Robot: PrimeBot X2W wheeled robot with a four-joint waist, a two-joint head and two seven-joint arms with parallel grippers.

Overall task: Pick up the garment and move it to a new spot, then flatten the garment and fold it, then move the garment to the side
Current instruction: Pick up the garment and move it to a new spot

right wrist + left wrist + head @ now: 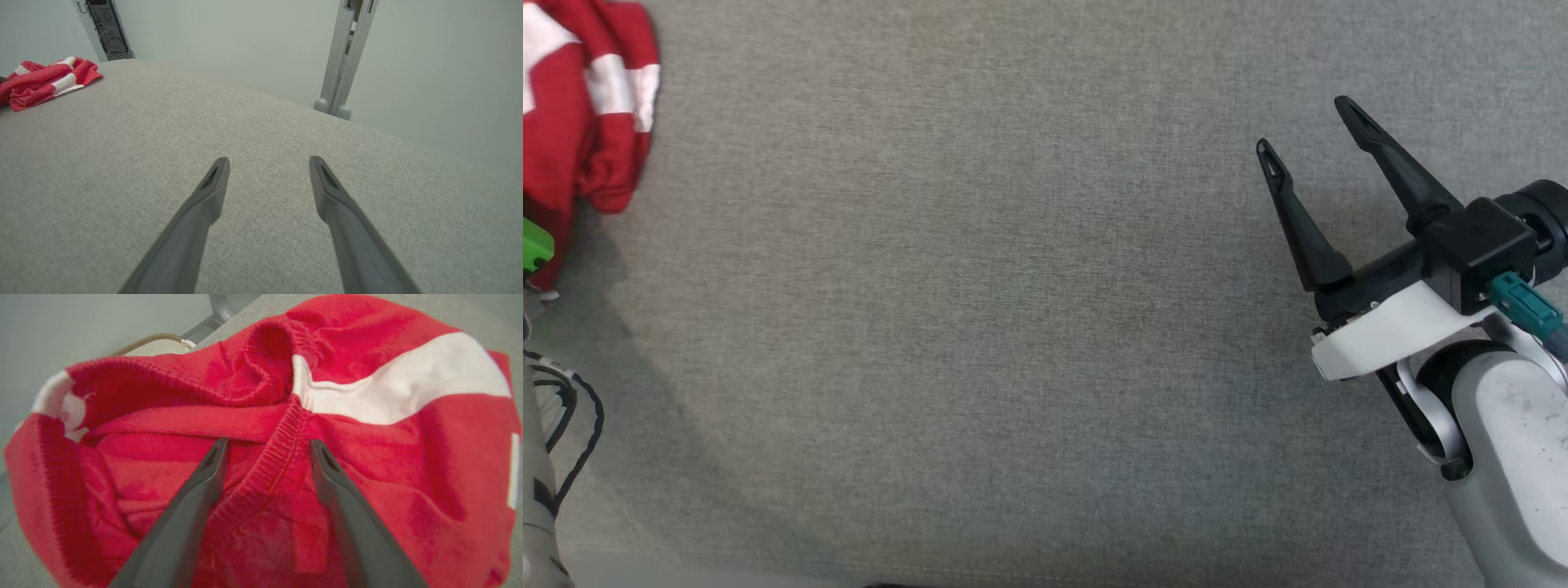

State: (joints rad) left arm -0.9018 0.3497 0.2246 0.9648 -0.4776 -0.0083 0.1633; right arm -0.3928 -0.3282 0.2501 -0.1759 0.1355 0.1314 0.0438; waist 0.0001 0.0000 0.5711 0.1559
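Garment (588,106), red with white stripes, lies bunched at the grey table's (1013,327) far left; its long axis cannot be told. Left gripper (267,447) hangs over a ribbed seam, fingers apart. Right gripper (1303,124) is well apart from it, fingers spread and holding nothing.

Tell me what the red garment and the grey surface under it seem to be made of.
The garment is likely a soft knit, a fleecy cotton or a blend, with a matte finish: ribbed edges, stitched seams and a fuzzy nap show. The surface looks like a matte woven fabric covering: a fine crosshatch weave is visible.
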